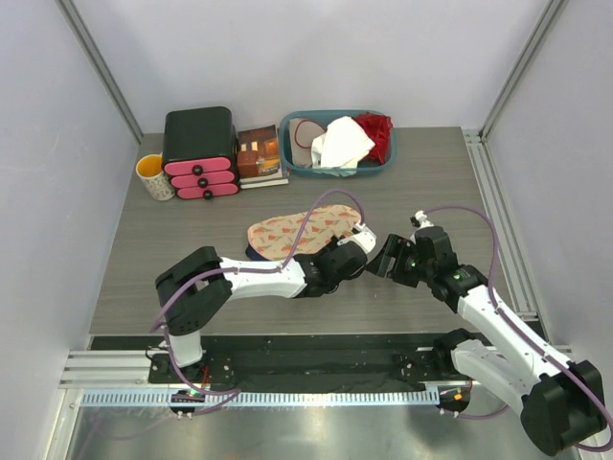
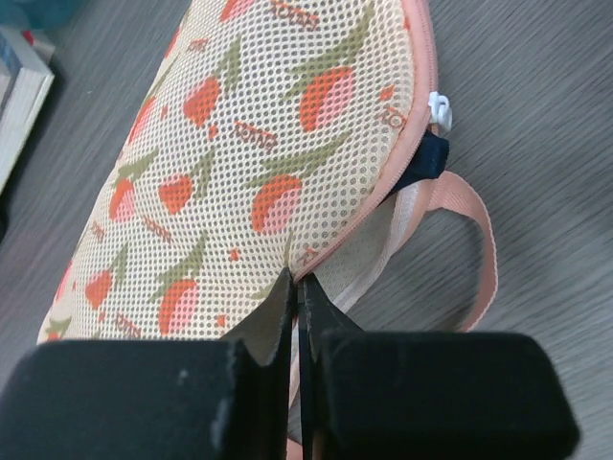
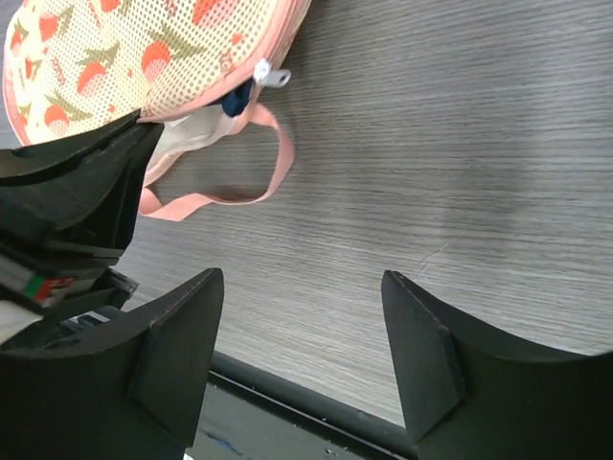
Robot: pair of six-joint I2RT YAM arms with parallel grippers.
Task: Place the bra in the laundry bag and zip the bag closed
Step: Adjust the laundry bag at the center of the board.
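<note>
The laundry bag [image 1: 297,230] lies at mid-table, a cream mesh pouch with red floral print and pink zipper trim [image 2: 249,144] [image 3: 86,57]. A sliver of the navy bra [image 2: 431,158] [image 3: 238,96] pokes out of the gap beside the white zipper pull [image 2: 440,108] [image 3: 271,75]. A pink strap loop [image 2: 479,240] rests on the table below it. My left gripper [image 1: 354,241] [image 2: 299,280] is shut on the bag's pink edge trim, near its right end. My right gripper [image 1: 383,259] [image 3: 302,316] hovers just right of the bag, open, with only bare table between its fingers.
A teal basket [image 1: 383,165] at the back holds a white cloth [image 1: 340,144] and a red garment [image 1: 376,129]. A black box with pink drawers [image 1: 199,153], a book [image 1: 259,153] and a mug [image 1: 153,177] stand at the back left. The table's front edge lies close under the right gripper.
</note>
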